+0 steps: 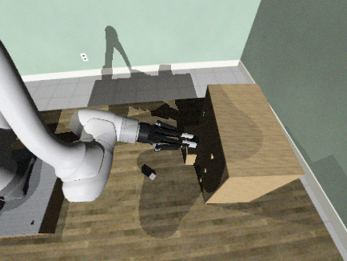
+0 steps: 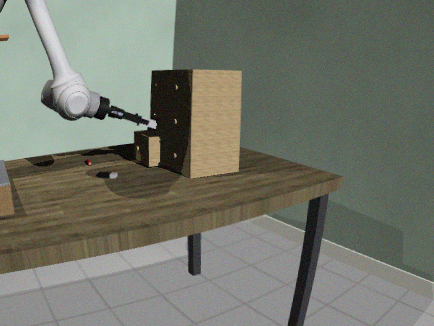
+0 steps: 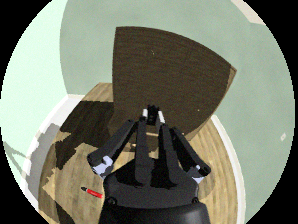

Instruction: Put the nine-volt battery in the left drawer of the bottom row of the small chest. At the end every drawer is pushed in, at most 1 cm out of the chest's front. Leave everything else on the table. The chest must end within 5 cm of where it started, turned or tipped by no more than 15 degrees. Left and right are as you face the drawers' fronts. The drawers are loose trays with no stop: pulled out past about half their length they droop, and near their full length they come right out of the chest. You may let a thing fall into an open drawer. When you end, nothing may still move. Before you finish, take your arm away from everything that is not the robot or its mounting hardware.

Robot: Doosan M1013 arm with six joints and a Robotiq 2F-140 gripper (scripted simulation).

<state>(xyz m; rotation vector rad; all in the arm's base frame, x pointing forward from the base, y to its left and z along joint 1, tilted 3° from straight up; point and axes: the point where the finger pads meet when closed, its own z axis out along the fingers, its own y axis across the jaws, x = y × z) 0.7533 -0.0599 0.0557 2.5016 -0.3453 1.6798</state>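
Observation:
The small wooden chest (image 1: 240,140) stands at the right of the table, its dark front facing my arm; it also shows in the exterior view (image 2: 197,122) and the wrist view (image 3: 173,76). One bottom-row drawer (image 1: 191,157) stands pulled out partway, also seen in the exterior view (image 2: 147,148). My gripper (image 1: 189,142) (image 2: 150,121) reaches level toward the chest front, its fingertips just above that open drawer. It is shut on a small dark object (image 3: 153,113), apparently the nine-volt battery, which the fingertips mostly hide.
A small black piece with a white end (image 1: 149,172) lies on the table left of the chest, also seen in the exterior view (image 2: 107,175). A small red thing (image 2: 88,162) lies farther back. The table edge runs close behind the chest.

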